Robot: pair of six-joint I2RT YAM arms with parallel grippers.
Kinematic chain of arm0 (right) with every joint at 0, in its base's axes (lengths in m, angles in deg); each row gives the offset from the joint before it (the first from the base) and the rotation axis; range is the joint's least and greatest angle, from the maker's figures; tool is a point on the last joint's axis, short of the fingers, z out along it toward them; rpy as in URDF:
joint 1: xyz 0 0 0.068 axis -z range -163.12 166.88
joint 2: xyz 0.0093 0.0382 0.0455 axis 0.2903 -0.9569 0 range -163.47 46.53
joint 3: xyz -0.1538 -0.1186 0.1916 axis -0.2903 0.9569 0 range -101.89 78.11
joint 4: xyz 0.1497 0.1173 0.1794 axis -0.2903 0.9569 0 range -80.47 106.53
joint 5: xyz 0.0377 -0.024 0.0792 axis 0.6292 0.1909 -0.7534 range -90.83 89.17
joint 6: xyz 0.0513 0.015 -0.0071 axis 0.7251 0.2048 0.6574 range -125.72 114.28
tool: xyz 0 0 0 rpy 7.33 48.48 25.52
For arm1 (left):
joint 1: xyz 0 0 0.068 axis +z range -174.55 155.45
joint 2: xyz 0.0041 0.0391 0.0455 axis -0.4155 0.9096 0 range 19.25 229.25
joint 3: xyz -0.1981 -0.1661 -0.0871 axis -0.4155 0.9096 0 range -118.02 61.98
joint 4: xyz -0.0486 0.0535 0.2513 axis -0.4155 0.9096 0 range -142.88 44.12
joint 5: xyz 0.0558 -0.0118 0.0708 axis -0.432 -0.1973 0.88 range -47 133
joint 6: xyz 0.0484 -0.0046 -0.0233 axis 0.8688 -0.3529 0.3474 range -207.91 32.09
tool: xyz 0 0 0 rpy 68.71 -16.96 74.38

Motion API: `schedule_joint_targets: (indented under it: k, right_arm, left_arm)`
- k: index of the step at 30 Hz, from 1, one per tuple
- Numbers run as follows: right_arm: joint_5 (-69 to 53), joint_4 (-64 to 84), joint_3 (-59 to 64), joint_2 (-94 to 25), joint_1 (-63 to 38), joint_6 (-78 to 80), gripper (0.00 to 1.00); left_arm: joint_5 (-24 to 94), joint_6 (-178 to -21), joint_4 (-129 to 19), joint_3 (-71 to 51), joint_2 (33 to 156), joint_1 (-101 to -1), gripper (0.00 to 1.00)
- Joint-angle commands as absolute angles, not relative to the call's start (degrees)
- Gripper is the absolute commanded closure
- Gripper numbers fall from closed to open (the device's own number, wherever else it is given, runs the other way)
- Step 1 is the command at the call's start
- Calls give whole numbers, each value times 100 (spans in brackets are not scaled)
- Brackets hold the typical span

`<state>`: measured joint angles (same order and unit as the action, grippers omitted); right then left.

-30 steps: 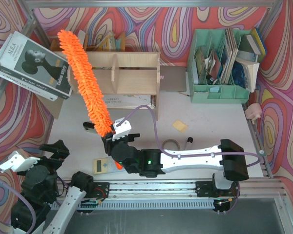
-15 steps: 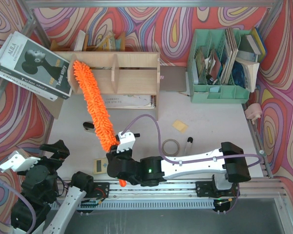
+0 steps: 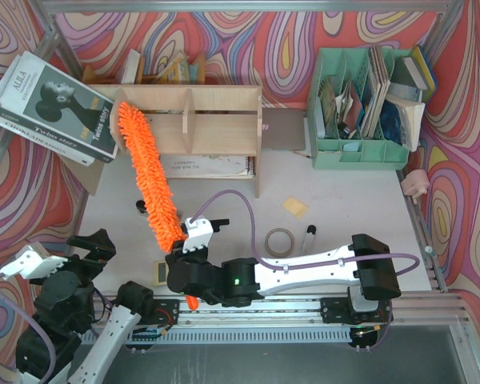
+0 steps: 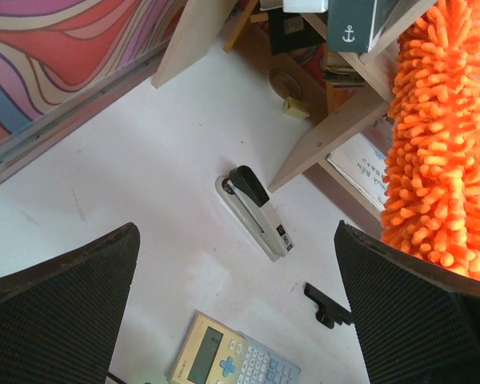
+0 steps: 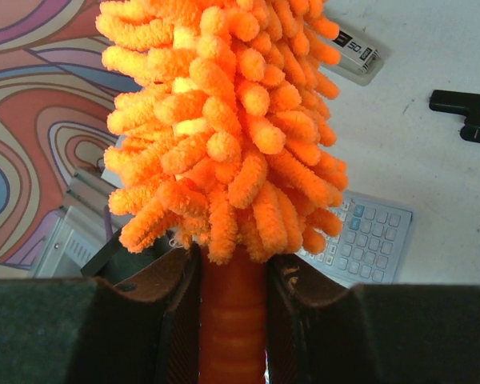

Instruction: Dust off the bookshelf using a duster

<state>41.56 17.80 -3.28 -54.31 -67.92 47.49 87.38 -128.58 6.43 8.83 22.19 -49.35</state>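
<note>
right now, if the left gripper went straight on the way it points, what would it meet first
Probably the stapler, lying on the table dead ahead of the open left gripper in its wrist view. Depth is unclear, so it might reach bare table first.

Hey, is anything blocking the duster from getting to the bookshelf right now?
Nothing visible does. The right gripper is shut on the handle of the duster, whose fluffy head reaches over the left end of the bookshelf top. The stapler lies lower, on the table, out of the way.
</note>
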Motion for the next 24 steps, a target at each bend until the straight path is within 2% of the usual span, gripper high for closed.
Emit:
schedule_joint_targets:
  k: [1, 14, 24]
  right_arm:
    - [4201, 1188, -291, -5332, -6829, 4458, 100]
    - [4174, 1202, -156, -5262, -6829, 4440, 100]
    - [5284, 2766, -49, -4947, -6829, 6185, 100]
  left_arm:
    - [8777, -12819, 604, 916, 2089, -5073, 2]
    - [8957, -12921, 678, 916, 2012, -5230, 2]
    - [8958, -12913, 678, 922, 2039, -5226, 2]
